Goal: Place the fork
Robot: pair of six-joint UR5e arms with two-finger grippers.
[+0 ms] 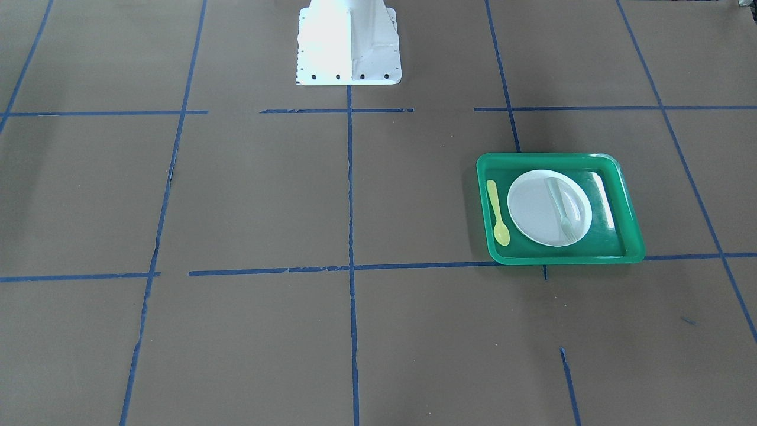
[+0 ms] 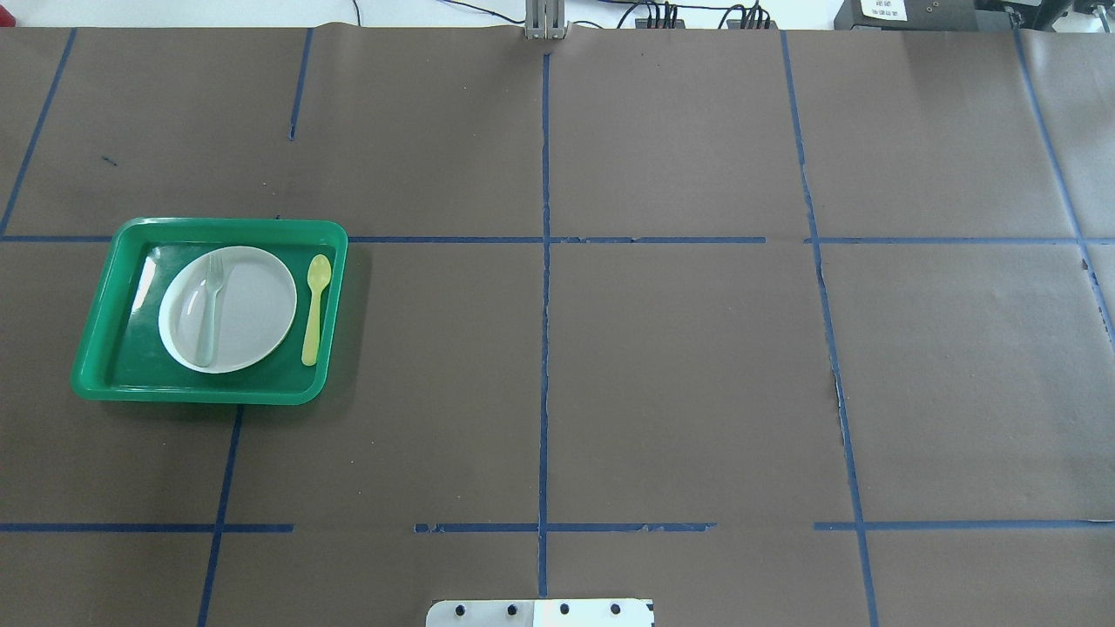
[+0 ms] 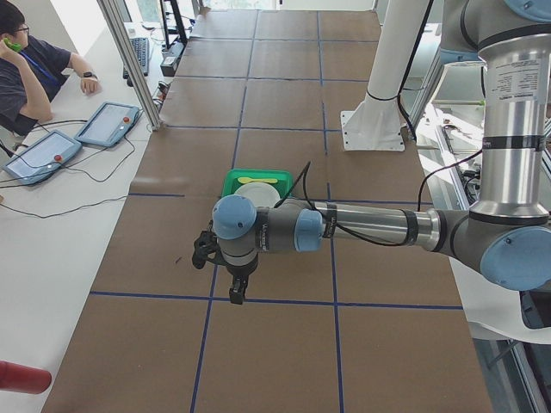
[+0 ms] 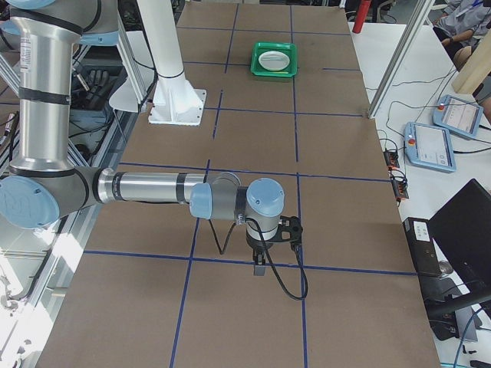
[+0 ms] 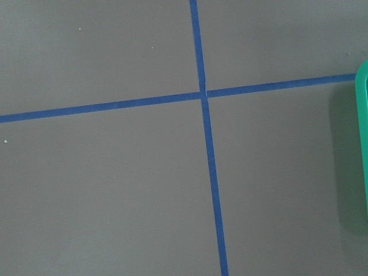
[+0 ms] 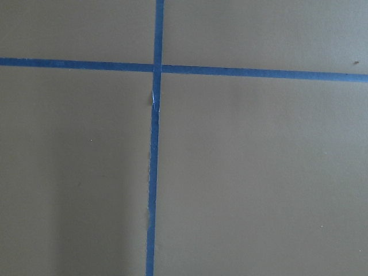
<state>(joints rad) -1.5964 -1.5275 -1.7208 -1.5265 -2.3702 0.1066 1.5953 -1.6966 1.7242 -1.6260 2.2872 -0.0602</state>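
**Table and edges.** You see a brown table [image 2: 679, 374] ruled by blue tape lines [image 2: 544, 348]. The tray [image 2: 209, 396] sits on the robot's left half, its far rim lying over 1 tape line. Bare brown surface spreads around all 4 of its sides, widest toward the table's middle and right half.

**Task thing.** The fork [image 2: 209, 309] lies flat on the plate [image 2: 253, 305], on the part of the plate nearer the table's left end. Its tines point away from the robot.

**Other things.** The spoon [image 2: 314, 309] lies on the tray floor just beside the plate, on the side toward the table's middle, bowl away from the robot. The base [image 1: 349, 41] stands at the robot's edge of the table, well apart from the tray.

**Arms.** The left gripper [image 3: 234, 291] hangs fingers-down above a tape line, near the tray but not over it. The right gripper [image 4: 259, 267] hangs fingers-down above a tape crossing, well apart from the tray. Each shows in 1 side view only, so you cannot tell whether either pincer is open or closed.

**View differences.** The 2 fixed table views show the tray's contents but no arm. The left wrist view catches only the tray's rim at its right edge, and the right wrist view only tape and table. Both exterior side views show an operator [image 3: 26, 73] seated beside 2 tablets [image 3: 108, 123].
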